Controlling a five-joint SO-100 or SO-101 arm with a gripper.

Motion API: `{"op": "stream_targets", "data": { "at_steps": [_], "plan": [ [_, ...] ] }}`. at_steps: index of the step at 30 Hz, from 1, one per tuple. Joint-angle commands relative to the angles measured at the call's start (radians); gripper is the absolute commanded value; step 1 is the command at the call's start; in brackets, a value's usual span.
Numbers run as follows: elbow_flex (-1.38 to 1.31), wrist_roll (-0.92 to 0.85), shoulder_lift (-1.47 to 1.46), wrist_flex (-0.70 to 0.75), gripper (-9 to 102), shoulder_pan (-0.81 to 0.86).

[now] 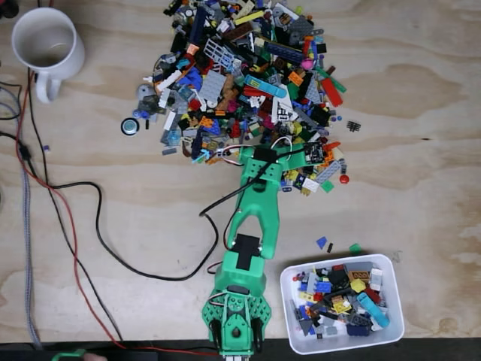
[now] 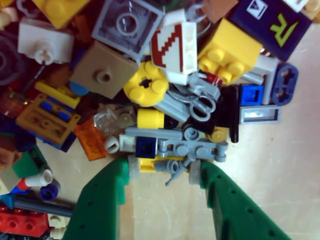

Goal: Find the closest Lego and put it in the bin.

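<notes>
Green 3D-printed arm (image 1: pixel 252 226) seen in the fixed view, extended up the pale plywood tabletop (image 1: pixel 421 113) from its base at the bottom edge to the near edge of a large heap of mixed coloured Lego pieces (image 1: pixel 240 75). In the wrist view, green two-finger gripper (image 2: pixel 162 172) noted with jaws part open, closed on the ends of a small yellow piece, one finger at each side of the lower frame and the yellow piece with a small grey piece on it between them. Directly ahead of the jaws, at the pile's edge: a grey bar-shaped Lego assembly with round joints (image 2: pixel 172 145), with a small dark blue square stud piece (image 2: pixel 146 146) sitting on it and a small yellow cylinder brick (image 2: pixel 150 119) just behind. Whether the fingertips touch the grey assembly cannot be told. Small white plastic rectangular bin with rounded corners (image 1: pixel 294 316) located at lower right of the fixed view, just beside the arm's base, well apart from the jaws, already holding an assortment of bricks. White ceramic mug (image 1: pixel 45 45) at upper left. Black and red cables (image 1: pixel 83 248) trailing across the left half of the tabletop.
</notes>
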Motion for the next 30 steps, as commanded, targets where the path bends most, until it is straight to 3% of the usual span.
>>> {"op": "stream_targets", "data": {
  "at_steps": [1, 11, 30],
  "plan": [
    [-0.052, -0.009, 0.054, 0.04, 10, -0.017],
    [-0.322, -0.044, 0.06, 0.273, 10, -0.011],
    [-0.376, -0.141, 0.319, 0.54, 10, 0.244]
  ]
}}
